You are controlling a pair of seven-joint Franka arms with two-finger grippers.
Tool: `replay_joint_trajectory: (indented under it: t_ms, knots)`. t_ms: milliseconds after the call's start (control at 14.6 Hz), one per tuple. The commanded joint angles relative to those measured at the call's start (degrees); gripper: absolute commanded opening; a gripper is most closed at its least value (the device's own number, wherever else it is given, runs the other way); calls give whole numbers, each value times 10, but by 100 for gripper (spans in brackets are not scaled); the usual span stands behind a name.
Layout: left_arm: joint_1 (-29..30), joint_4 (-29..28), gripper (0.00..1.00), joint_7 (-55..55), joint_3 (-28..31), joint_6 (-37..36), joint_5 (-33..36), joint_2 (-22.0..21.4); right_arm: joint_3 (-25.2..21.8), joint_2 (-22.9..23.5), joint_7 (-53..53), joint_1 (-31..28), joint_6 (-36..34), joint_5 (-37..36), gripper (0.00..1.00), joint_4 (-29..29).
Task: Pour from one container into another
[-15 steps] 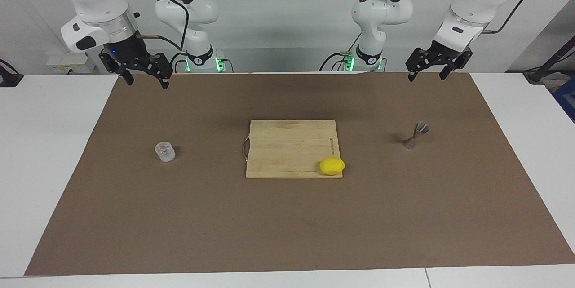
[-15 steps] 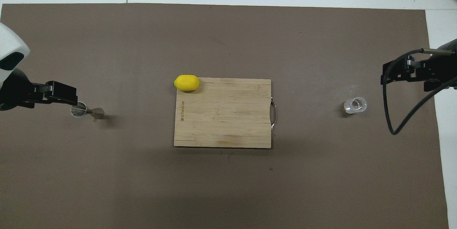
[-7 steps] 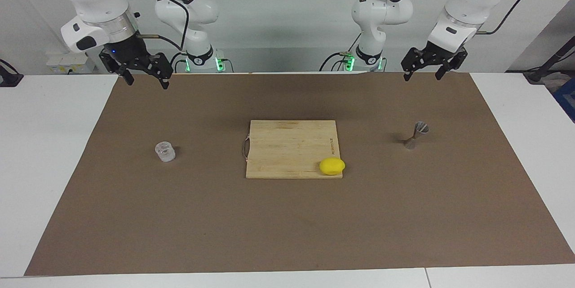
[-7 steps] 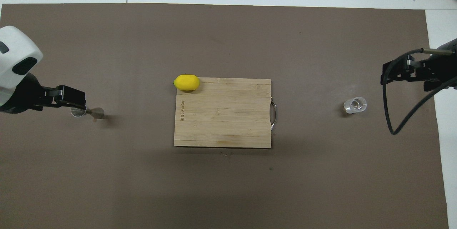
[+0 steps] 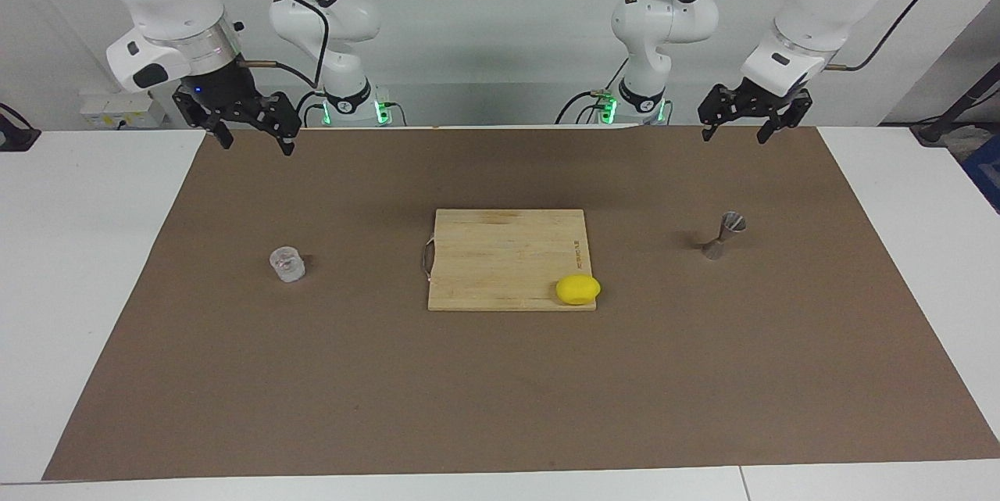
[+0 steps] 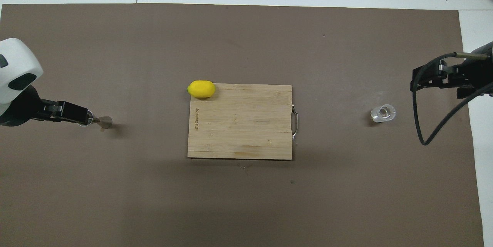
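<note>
The clear glass cup point(image 5: 287, 264) stands on the brown mat toward the right arm's end; it also shows in the overhead view point(image 6: 383, 113). The silver jigger point(image 5: 723, 235) stands upright toward the left arm's end, and in the overhead view point(image 6: 103, 121) the left gripper partly covers its top rim. My left gripper point(image 5: 733, 134) is open and empty, raised high; from above point(image 6: 79, 112) it is beside the jigger. My right gripper point(image 5: 256, 143) point(image 6: 423, 81) is open and empty, raised over the mat's edge by the robots, apart from the cup.
A wooden cutting board point(image 5: 500, 255) with a metal handle lies mid-mat point(image 6: 242, 123). A yellow lemon point(image 5: 578, 289) sits on its corner, farther from the robots, toward the left arm's end point(image 6: 201, 89). White tabletop point(image 5: 86, 251) surrounds the mat.
My left arm has shifted a little toward the table's middle and its wrist has turned; from above its gripper now overlaps the jigger's rim. The right arm has hardly moved.
</note>
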Motion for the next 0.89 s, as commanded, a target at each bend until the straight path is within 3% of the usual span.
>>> replay_joint_trajectory:
  t_ms: [0, 343, 617, 823]
  knots:
    - [42, -28, 100, 102, 0, 27, -58, -9, 6, -3, -16, -10, -4, 7, 99, -5]
    - [113, -24, 100, 313, -1, 38, -153, 49, 5, -3, -16, -10, -4, 7, 99, -5]
    - [178, -8, 100, 491, -1, 42, -214, 119, 5, -3, -16, -11, -4, 7, 99, -5]
    - [217, -6, 100, 607, -1, 53, -242, 141, 5, -3, -16, -10, -4, 7, 99, -5]
